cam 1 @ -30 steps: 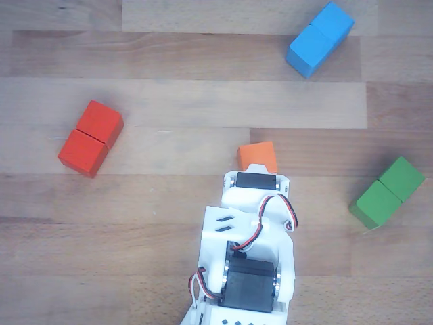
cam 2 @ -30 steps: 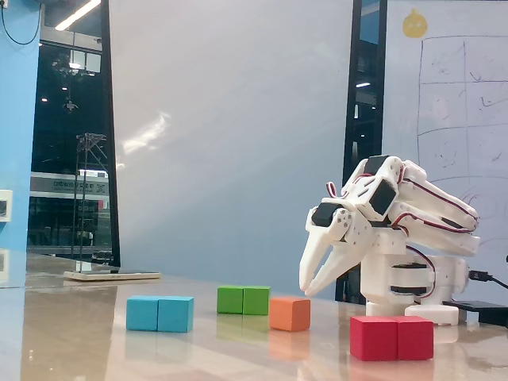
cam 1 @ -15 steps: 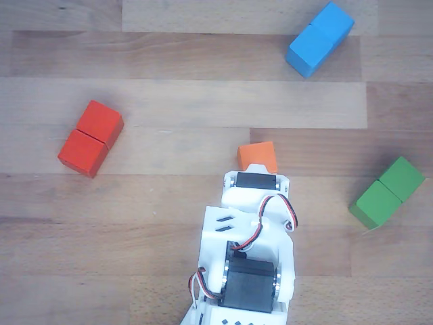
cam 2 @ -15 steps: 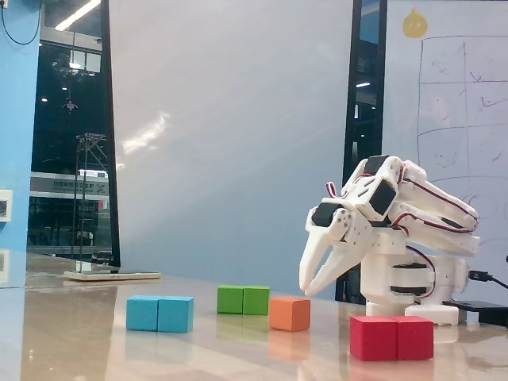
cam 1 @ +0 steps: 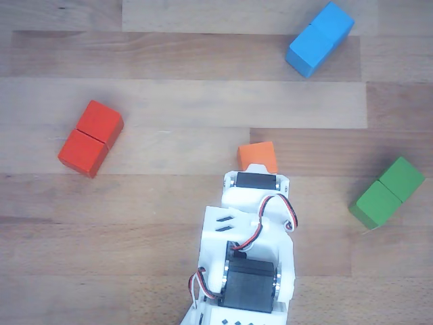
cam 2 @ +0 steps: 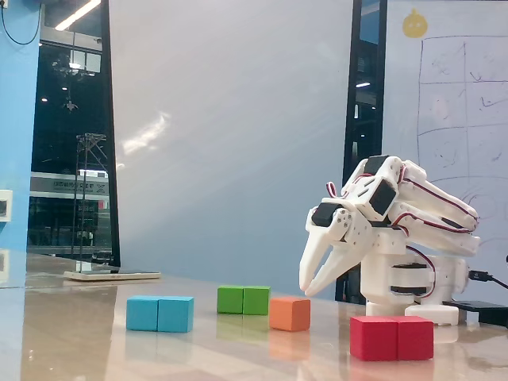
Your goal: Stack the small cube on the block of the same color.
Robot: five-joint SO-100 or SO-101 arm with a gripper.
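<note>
A white two-finger gripper (cam 2: 305, 287) hangs in the air above a wooden table (cam 1: 169, 203), its fingers pointing down and closed at the tips in the fixed view, with nothing between them and nothing touched. The small orange cube (cam 2: 290, 313) sits on the tabletop just below and beside those fingertips, clear of them. In the other view, which looks straight down, the same cube (cam 1: 258, 157) peeks out from under the front edge of the arm's white wrist housing (cam 1: 254, 186), so the fingers themselves are hidden there. A red block (cam 1: 90, 138) lies well apart to the left in that view, a blue block (cam 1: 319, 38) far off at the top right, and a green block (cam 1: 387, 192) at the right edge. In the fixed view the red block (cam 2: 392, 337) lies nearest the camera, with the green block (cam 2: 244, 300) and the blue block (cam 2: 159, 313) further left.
</note>
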